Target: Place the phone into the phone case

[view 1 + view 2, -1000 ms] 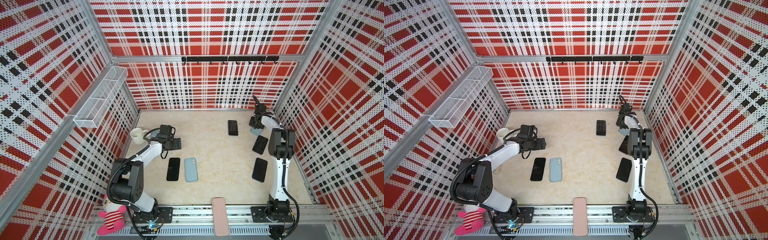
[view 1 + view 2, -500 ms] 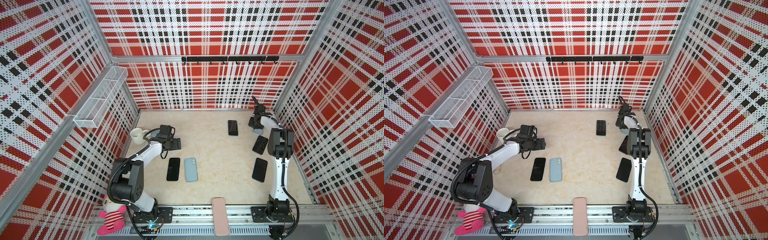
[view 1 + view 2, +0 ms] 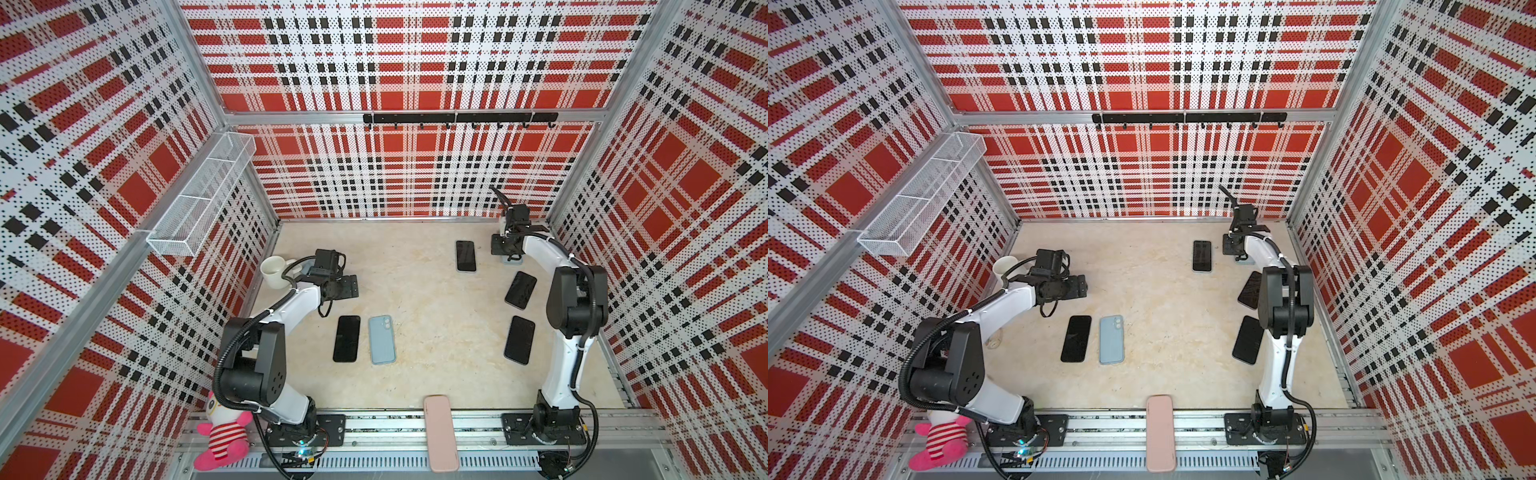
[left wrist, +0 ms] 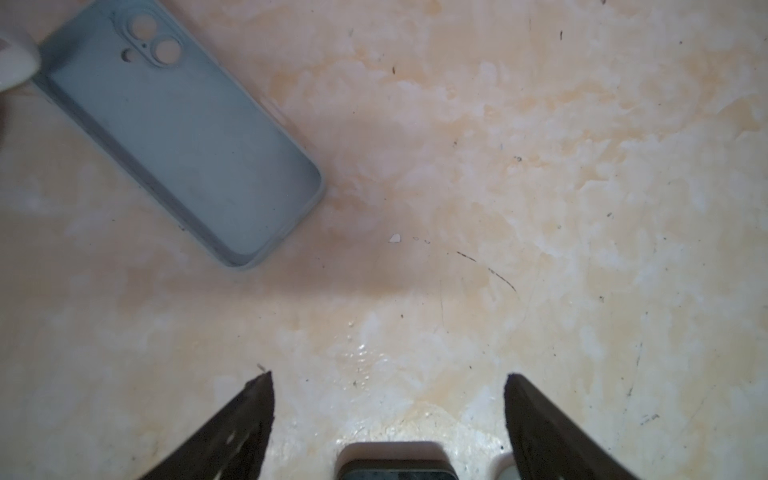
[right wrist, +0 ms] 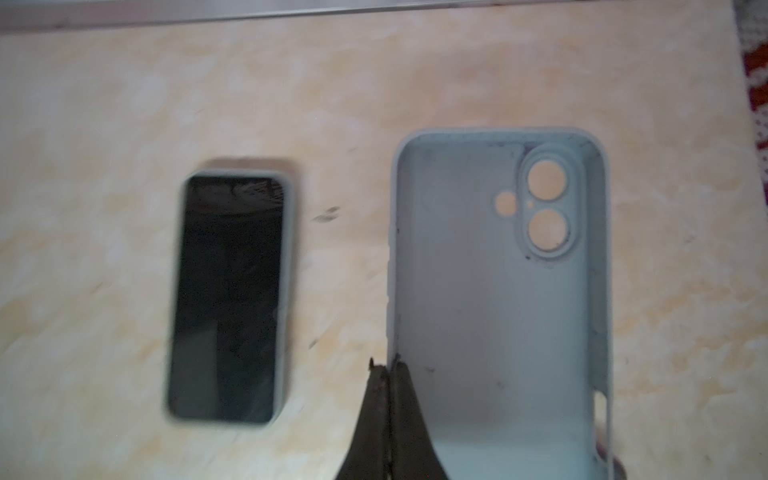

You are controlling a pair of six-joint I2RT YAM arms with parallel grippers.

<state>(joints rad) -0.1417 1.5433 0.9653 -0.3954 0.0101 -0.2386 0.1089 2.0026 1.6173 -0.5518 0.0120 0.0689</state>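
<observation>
My right gripper (image 5: 386, 365) is shut on the side wall of an empty light blue phone case (image 5: 498, 291) that faces up near the far right corner. In both top views only a corner of that case (image 3: 512, 261) shows under the right gripper (image 3: 508, 249). Beside it lies a black phone (image 5: 230, 297) (image 3: 465, 255) with a grey rim. My left gripper (image 3: 352, 286) (image 4: 388, 378) hangs open over bare table. A second light blue case (image 3: 381, 338) (image 4: 183, 137) and a black phone (image 3: 346, 338) lie side by side close to it.
Two more black phones (image 3: 520, 289) (image 3: 519, 340) lie along the right side by the right arm. A pink case (image 3: 441, 438) rests on the front rail. A white mug (image 3: 274, 271) stands at the left wall, a plush toy (image 3: 222, 432) at the front left, and a wire basket (image 3: 199, 199) hangs on the left wall.
The right jaws have closed the last bit onto the case wall, and the right arm has risen and moved sideways, lifting the case. The left arm has not moved.
</observation>
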